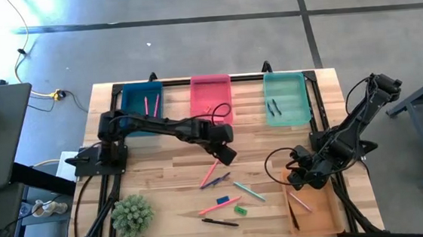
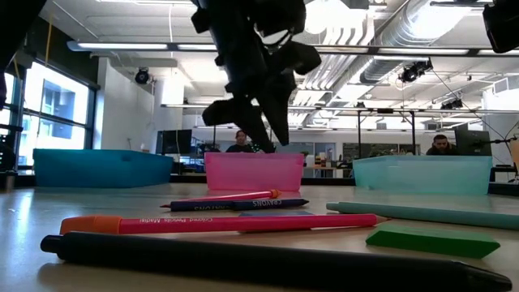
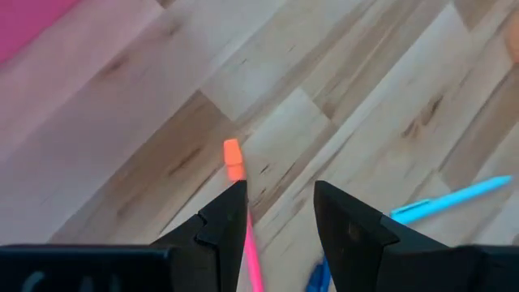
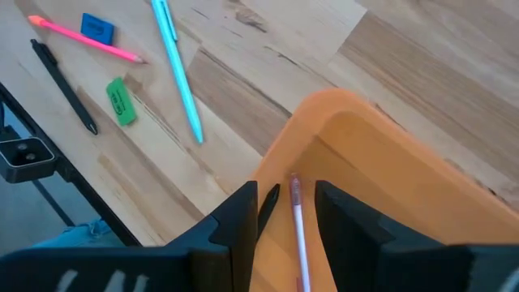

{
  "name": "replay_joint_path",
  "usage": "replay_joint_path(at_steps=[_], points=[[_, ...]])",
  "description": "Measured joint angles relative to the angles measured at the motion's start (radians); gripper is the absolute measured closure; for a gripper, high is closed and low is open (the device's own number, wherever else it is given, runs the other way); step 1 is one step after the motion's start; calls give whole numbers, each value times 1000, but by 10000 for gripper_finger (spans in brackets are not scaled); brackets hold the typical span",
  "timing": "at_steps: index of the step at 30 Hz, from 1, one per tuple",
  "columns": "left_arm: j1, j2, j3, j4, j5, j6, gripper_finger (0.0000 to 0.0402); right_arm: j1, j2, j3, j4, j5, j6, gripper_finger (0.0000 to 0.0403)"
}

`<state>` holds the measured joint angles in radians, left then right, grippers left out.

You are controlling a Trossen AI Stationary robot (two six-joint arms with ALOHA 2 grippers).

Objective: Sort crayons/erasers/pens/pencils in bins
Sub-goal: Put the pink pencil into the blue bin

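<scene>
High view: left end effector [image 1: 225, 154], fingers spread, hovers over pink pencil [image 1: 209, 173] near blue crayon [image 1: 215, 182].

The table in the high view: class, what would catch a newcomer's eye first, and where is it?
First, the row of bright bins along the far edge: the blue bin, pink bin and teal bin, with an orange bin at the near right. Next, the left gripper, jaws open, hangs mid-table over a pink pencil. Pens, pencils and small erasers lie scattered just in front of it.
</scene>
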<state>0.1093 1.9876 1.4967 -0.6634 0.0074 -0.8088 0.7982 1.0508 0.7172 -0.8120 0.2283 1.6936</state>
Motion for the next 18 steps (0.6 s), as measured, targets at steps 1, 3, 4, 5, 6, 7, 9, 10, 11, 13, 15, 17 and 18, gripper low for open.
replay_joint_path(at_steps=[1,3,4,5,6,7,9,10,11,13,15,17,18], points=[[0,6,0,6,-1,0,271,0,0,0,0,0,0,284],[0,17,0,9,-10,0,271,0,0,0,0,0,0,284],[-1,23,0,7,-14,0,271,0,0,0,-1,0,0,284],[-3,30,0,9,-21,0,271,0,0,0,-2,0,0,284],[-5,35,0,9,-29,-1,271,0,0,0,-2,0,0,284],[-6,39,0,6,-40,-1,271,0,0,0,-2,0,0,284],[-10,48,0,18,-57,0,271,0,0,0,-3,0,0,284],[-11,49,0,13,-61,0,271,0,0,0,-4,0,0,284],[-11,50,0,11,-64,-1,271,0,0,0,-5,0,0,284],[-12,61,2,29,-70,-7,271,0,0,0,-11,0,0,284],[-14,67,-2,18,-68,-10,271,0,0,0,-14,0,0,284],[-20,82,1,42,-70,-11,271,0,0,0,-16,0,0,284],[-20,87,2,41,-70,-11,271,0,0,0,-18,0,0,284]])
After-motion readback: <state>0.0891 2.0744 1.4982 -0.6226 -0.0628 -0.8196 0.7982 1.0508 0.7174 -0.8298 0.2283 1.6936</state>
